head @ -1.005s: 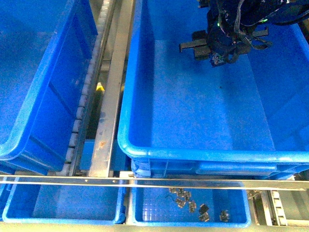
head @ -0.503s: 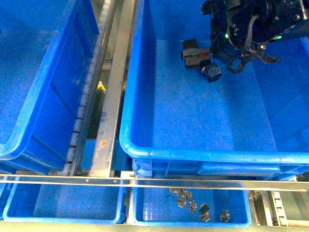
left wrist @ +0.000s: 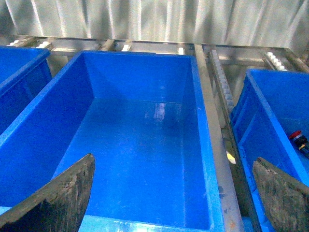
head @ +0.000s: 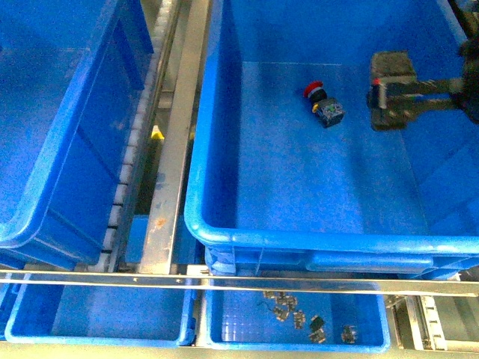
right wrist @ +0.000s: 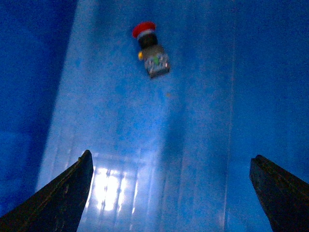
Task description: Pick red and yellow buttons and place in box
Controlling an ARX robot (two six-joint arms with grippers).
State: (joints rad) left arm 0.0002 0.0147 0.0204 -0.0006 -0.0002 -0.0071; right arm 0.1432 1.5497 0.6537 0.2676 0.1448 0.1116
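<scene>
**Red button on the box floor, both end effectors apart**

A red button point(head: 322, 101) is seen lying on its side on the floor of the box point(head: 299, 238), the large blue crate on the right of the front view. It rests in the far half of the floor, well apart from every wall, with the red cap turned toward the far left and the blocky body toward the near right. No other button can be made out in the box.

The right end effector point(head: 393, 91) is shown blurred inside the box, to the right of the button and apart from it. In the right wrist view the right end effector point(right wrist: 171, 155) is seen with its fingers point(right wrist: 63, 195) spread wide, only the blue floor showing between them, and the red button point(right wrist: 150, 48) lying beyond the tips, untouched.

The left end effector point(left wrist: 174, 157) is likewise held apart, its dark fingers point(left wrist: 58, 198) framing a second crate point(left wrist: 207, 145) that stands to the left of the box. A metal rail point(head: 174, 142) is seen between the two crates. At the edge of the left wrist view the red cap of the button point(left wrist: 295, 135) is just visible.

Below the box, near the robot, small trays point(head: 217, 314) are seen; in one of them small metal parts point(head: 288, 308) are scattered.
</scene>
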